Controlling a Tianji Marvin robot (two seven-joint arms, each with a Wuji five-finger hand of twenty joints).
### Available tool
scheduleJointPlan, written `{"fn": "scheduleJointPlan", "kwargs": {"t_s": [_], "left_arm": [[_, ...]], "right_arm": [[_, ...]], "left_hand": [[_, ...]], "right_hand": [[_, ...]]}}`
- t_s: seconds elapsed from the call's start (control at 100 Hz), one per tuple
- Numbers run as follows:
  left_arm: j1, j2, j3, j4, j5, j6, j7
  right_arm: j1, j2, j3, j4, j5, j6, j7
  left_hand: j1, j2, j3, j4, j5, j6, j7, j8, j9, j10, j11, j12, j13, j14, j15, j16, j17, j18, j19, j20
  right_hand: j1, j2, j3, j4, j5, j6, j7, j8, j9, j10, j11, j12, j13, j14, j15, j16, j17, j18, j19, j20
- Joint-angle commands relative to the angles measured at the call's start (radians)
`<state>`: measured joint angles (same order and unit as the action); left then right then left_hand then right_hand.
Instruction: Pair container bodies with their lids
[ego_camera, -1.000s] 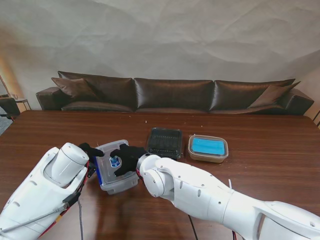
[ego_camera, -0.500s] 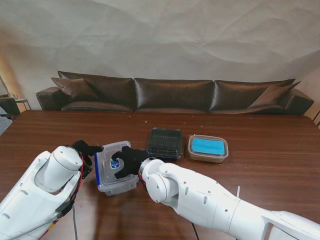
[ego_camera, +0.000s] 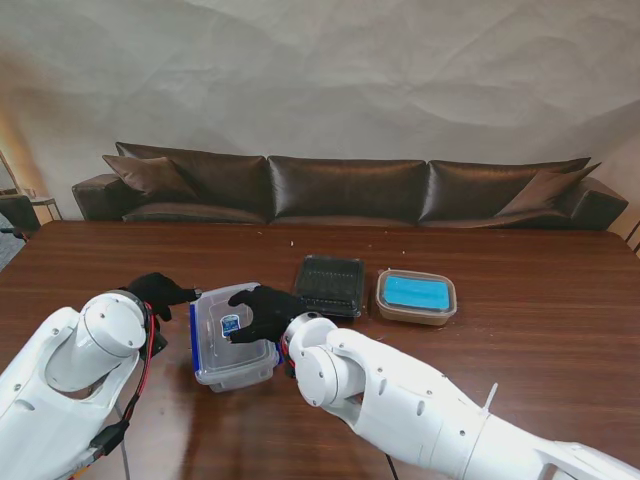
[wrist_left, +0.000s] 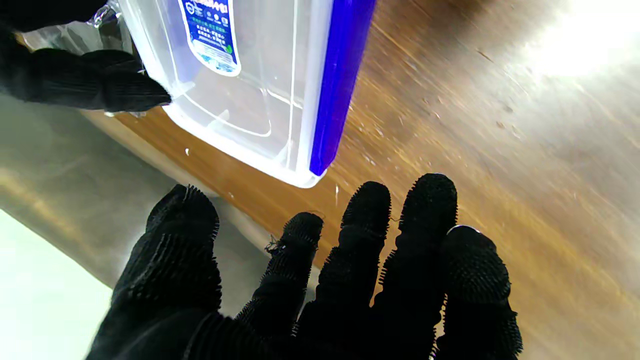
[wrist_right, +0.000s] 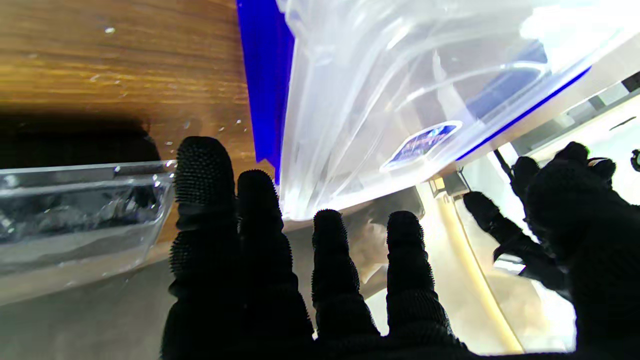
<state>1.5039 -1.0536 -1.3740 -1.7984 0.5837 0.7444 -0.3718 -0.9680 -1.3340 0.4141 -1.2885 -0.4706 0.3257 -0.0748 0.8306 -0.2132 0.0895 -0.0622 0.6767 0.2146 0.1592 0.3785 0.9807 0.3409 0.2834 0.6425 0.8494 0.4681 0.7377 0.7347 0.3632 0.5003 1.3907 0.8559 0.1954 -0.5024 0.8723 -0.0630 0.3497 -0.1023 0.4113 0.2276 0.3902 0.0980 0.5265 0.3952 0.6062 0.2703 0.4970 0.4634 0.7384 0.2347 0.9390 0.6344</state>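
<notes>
- Since a second ago the left hand (ego_camera: 155, 291) has drawn back leftward off the clear blue-clipped container (ego_camera: 232, 345); its fingers (wrist_left: 367, 235) are spread, holding nothing.
- The right hand (ego_camera: 262, 309) rests over the container's right half, fingers extended; whether it grips seems unclear.
- The container sits near-left on the table (ego_camera: 520, 330), left of the black-lidded box (ego_camera: 329, 284) and blue-lidded box (ego_camera: 416, 295).

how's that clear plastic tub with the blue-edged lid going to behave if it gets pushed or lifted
The clear plastic tub with the blue-edged lid looks empty, so probably light and apt to skid on the polished brown wooden table rather than tip. Its walls look thin and glossy, so likely slippery and somewhat flexible under the fingers. Whether the lid is latched can't be told, so it may pop off.
</notes>
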Motion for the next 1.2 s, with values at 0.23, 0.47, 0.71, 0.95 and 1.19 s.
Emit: {"fn": "scheduleJointPlan", "kwargs": {"t_s": [0.23, 0.47, 0.71, 0.95, 1.19], "left_arm": [[0.095, 0.031, -0.050, -0.100, 0.093, -0.034, -0.075], [0.172, 0.047, -0.083, -0.179, 0.156, -0.034, -0.155], [0.171, 0.078, -0.052, -0.205, 0.202, 0.071, -0.250], [0.099, 0.101, 0.013, -0.147, 0.161, 0.109, -0.291], [0.036, 0.099, 0.053, -0.088, 0.040, 0.139, -0.232]], "right_arm": [[-0.045, 0.076, 0.064, -0.094, -0.038, 0.027, 0.058], [-0.098, 0.128, 0.116, -0.172, -0.099, 0.053, 0.101], [-0.153, 0.174, 0.162, -0.241, -0.151, 0.059, 0.164], [-0.177, 0.185, 0.165, -0.248, -0.144, 0.042, 0.184], [-0.193, 0.175, 0.153, -0.241, -0.105, 0.025, 0.168]], "left_hand": [[0.016, 0.055, -0.034, 0.041, 0.025, 0.002, 0.010, -0.010, -0.019, 0.015, -0.013, -0.008, -0.027, 0.033, -0.011, 0.001, -0.030, -0.020, -0.021, 0.035], [0.019, 0.093, -0.056, 0.042, 0.015, 0.048, -0.001, -0.023, -0.012, 0.026, 0.004, 0.010, -0.003, 0.025, 0.044, 0.029, -0.001, -0.029, 0.000, 0.059], [0.026, 0.158, -0.091, 0.046, 0.048, 0.122, 0.016, -0.023, 0.010, 0.054, 0.042, 0.058, 0.037, 0.029, 0.130, 0.063, 0.042, -0.018, 0.029, 0.093], [0.010, 0.189, -0.102, 0.046, 0.026, 0.107, 0.002, -0.029, -0.010, 0.067, 0.037, 0.068, 0.019, 0.026, 0.149, 0.071, 0.031, -0.032, 0.029, 0.101], [0.012, 0.196, -0.102, 0.047, 0.027, 0.108, 0.002, -0.030, -0.017, 0.076, 0.030, 0.070, 0.001, 0.032, 0.157, 0.080, 0.009, -0.039, 0.024, 0.112]], "right_hand": [[-0.027, 0.037, -0.054, 0.001, 0.021, 0.015, 0.033, -0.015, 0.068, 0.028, 0.014, 0.016, 0.034, -0.001, 0.020, 0.007, -0.609, 0.034, -0.005, -0.007], [-0.032, 0.070, -0.069, 0.011, 0.105, 0.092, 0.098, 0.032, 0.161, 0.044, 0.111, 0.099, 0.118, -0.007, 0.201, 0.098, -0.558, 0.060, 0.108, 0.044], [-0.035, 0.099, -0.093, 0.013, 0.236, 0.106, 0.121, 0.071, 0.278, 0.048, 0.156, 0.148, 0.198, -0.024, 0.329, 0.155, -0.509, 0.075, 0.201, 0.075], [-0.027, 0.123, -0.109, 0.018, 0.281, 0.090, 0.096, 0.079, 0.321, 0.042, 0.181, 0.186, 0.246, -0.042, 0.412, 0.193, -0.476, 0.079, 0.258, 0.090], [-0.023, 0.130, -0.106, 0.020, 0.297, 0.092, 0.093, 0.084, 0.335, 0.040, 0.193, 0.202, 0.262, -0.048, 0.442, 0.204, -0.466, 0.081, 0.281, 0.097]]}}
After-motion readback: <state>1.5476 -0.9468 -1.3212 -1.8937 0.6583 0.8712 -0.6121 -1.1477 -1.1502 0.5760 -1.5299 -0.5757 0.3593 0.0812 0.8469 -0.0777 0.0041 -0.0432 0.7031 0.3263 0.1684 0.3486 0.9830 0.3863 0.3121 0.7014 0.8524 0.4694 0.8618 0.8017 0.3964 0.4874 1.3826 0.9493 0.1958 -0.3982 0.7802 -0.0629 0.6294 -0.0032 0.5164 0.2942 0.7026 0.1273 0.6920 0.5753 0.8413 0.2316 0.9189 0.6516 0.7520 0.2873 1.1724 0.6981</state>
